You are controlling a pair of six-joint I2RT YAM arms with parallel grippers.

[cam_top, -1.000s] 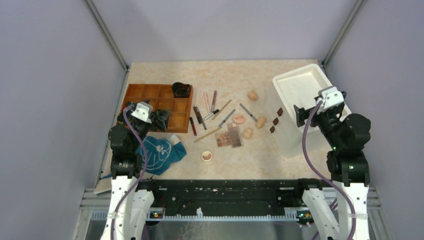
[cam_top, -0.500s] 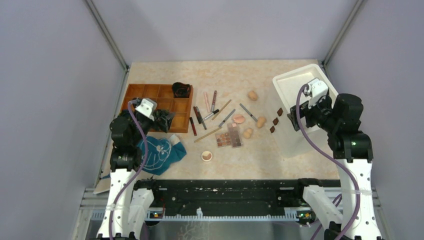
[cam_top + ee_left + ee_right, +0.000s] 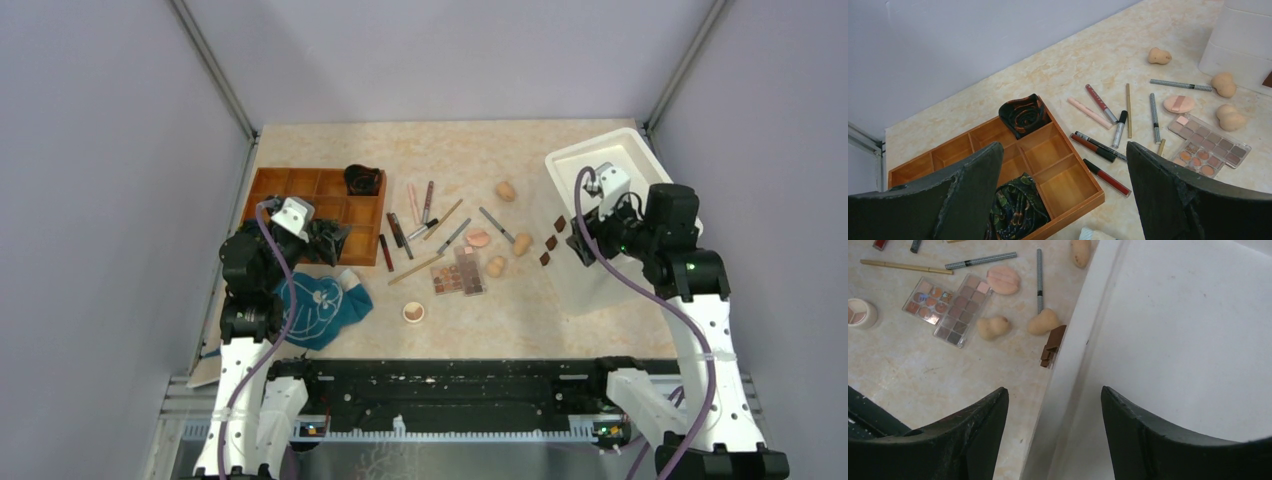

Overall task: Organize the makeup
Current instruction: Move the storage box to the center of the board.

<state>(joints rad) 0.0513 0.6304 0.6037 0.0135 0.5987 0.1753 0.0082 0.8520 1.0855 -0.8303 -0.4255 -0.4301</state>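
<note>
**Makeup, loose lot, unsorted.** We find all of it lying on the surface (image 3: pixel 923 370) between the two end effectors. None is in the tray (image 3: pixel 1068 182) or the bin (image 3: pixel 1173 340).

**Left end effector** (image 3: pixel 1064 150): spread wide and holding nothing, above the tray. Two of the tray's cells hold dark cloths (image 3: pixel 1024 114).

**Right end effector** (image 3: pixel 1054 391): fingers apart with nothing pinched, above the bin's rim.

**Pencils and tubes** (image 3: pixel 1119 128): ahead and to the right of the left end effector, just past the tray.
- We judge them light, stiff, smooth and apt to roll.
- We would take each one across the middle of the barrel, with the fingers square to its length.
- Several lie close together, so we would lift the outer ones first.

**Sponges** (image 3: pixel 993 326): three in all, ahead and to the left of the right end effector.
- They look soft, springy and almost weightless.
- We would hold each at the waist with a light squeeze.

**Palette** (image 3: pixel 948 307): further left of that end effector, beside a sponge.
- It is flat and rigid and sits low on the surface, and it is probably brittle.
- We would grip it across its narrow width.

**Puff** (image 3: pixel 1003 280): beyond the palette.
- It is a soft, thin disc, so we would pinch it by opposite edges.

**Compact** (image 3: pixel 860 312): far left of the right end effector.
- It looks small, hard and likely slippery.
- We would grip it across its diameter.

**Three brown marks** (image 3: pixel 1053 345): just ahead of the right end effector, on the bin's outer wall. We cannot tell what they are.
- They are small and flat.
- They are part of the wall, so we would leave them alone.
</note>
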